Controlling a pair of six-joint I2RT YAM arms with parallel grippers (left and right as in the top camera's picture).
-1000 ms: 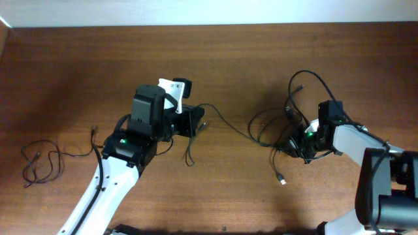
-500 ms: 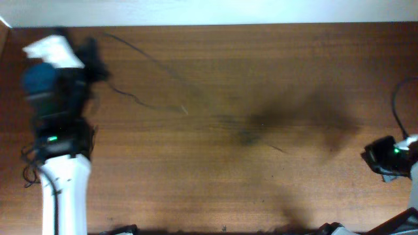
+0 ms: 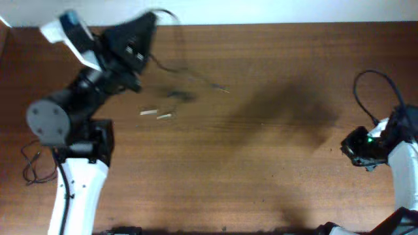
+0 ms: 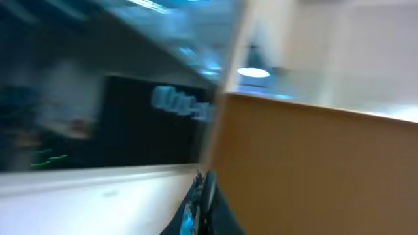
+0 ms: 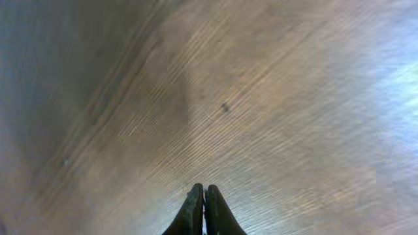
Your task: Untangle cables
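Noting the cables (image 3: 196, 81) as a blurred strand running from beside the left gripper (image 3: 134, 40), upper left, toward upper centre; another coil (image 3: 29, 163) at left edge. Found both pairs of fingers pressed together, right gripper (image 5: 203, 190) empty over table (image 3: 261, 183), far right. Cannot confirm left hold. Left arm raised, tilted.

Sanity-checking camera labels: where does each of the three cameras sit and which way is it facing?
Overhead: fixed above the table, looking straight down; left arm and right arm show.
Left wrist: on the left arm, aimed away from the table toward the room, blurred; left gripper shut at bottom edge.
Right wrist: on the right arm, looking down at bare wood; right gripper shut at bottom edge.
Shared: overhead and right wrist both see the table.
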